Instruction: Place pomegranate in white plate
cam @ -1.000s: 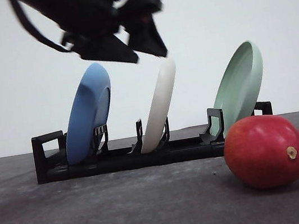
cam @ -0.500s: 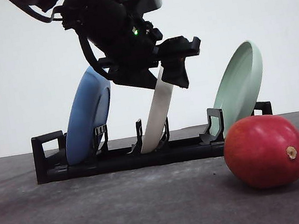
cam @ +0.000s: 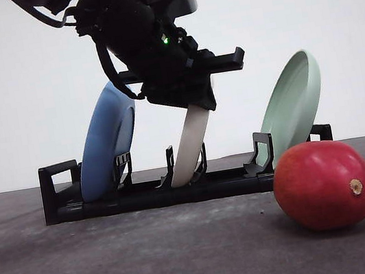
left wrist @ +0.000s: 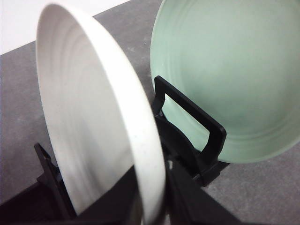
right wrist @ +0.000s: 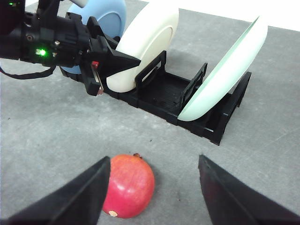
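Grey table (cam: 120, 272): left gripper (cam: 187, 101) astride racked white plate (cam: 191, 146).

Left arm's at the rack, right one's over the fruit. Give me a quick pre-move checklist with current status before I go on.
1. Left gripper at the white plate rim, fingers either side: ok.
2. Left grip shut on the plate: ok.
3. White plate out of the black rack and lying flat: not ok, it stands tilted in its slot.
4. Neighbours apart from the white plate: ok, gaps to the blue plate and pale green plate.
5. Right gripper open over the pomegranate: ok, fingers well above the fruit.
6. Pomegranate free on the table: ok, not held, in front of the rack's green-plate end.
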Action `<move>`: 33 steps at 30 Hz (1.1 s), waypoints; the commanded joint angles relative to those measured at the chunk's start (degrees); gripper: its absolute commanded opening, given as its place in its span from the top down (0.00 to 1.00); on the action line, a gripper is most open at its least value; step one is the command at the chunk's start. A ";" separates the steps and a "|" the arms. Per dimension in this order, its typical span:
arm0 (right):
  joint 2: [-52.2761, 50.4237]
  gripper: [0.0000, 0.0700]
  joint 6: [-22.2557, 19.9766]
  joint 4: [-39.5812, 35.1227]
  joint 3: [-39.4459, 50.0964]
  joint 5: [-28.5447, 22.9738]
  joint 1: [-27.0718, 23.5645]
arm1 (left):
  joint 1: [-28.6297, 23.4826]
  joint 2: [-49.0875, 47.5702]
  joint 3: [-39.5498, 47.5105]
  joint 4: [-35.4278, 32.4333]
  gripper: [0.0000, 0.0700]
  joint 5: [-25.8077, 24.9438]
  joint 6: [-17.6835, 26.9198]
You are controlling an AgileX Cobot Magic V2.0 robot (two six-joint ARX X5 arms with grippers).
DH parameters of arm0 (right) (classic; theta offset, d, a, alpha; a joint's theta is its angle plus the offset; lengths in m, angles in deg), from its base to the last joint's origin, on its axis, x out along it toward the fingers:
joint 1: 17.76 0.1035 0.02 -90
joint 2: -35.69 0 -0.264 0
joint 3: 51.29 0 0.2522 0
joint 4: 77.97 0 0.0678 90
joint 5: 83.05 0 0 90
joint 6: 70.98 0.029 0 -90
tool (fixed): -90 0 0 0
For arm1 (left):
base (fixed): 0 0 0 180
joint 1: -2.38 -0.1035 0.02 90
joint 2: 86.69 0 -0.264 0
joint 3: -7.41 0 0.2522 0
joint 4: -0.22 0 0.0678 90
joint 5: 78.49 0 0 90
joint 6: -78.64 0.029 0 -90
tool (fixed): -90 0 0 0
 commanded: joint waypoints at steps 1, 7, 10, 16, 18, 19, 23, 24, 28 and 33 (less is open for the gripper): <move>0.09 0.46 -0.48 -0.55 -0.66 -0.04 0.28 | 0.66 0.31 -1.38 -0.39 0.97 0.39 -0.46; 0.09 0.46 -0.50 -0.55 -0.66 -0.04 0.28 | 0.66 -1.06 -1.40 -0.33 0.99 0.39 -5.76; 0.09 0.46 -0.48 -0.55 -0.66 -0.04 0.28 | 0.66 -2.26 -1.40 -0.48 0.99 0.39 -8.70; 0.09 0.46 -0.48 -0.56 -0.66 -0.02 0.28 | 0.63 -5.62 -1.40 -0.33 0.99 0.32 -13.76; 0.10 0.46 -0.46 -0.56 -0.66 -0.02 0.28 | 0.63 -7.04 -1.40 -0.12 0.99 0.20 -15.02; 0.09 0.46 -0.46 -0.56 -0.66 -0.02 0.28 | 0.63 -7.79 -1.40 0.02 0.99 -0.01 -15.59; 0.09 0.46 -0.44 -0.55 -0.66 0.00 0.28 | 0.63 -11.05 -1.40 1.53 0.99 -3.12 -18.21; 0.09 0.46 -0.44 -0.55 -0.66 0.00 0.28 | 0.63 -11.92 -1.40 2.18 0.99 -4.35 -18.87; 0.09 0.46 -0.42 -0.55 -0.66 0.00 0.28 | 0.63 -15.42 -1.40 5.64 0.99 -9.63 -21.53; 0.09 0.46 -0.38 -0.55 -0.66 0.00 0.28 | 0.72 -20.24 -1.39 11.66 0.99 -15.54 -22.71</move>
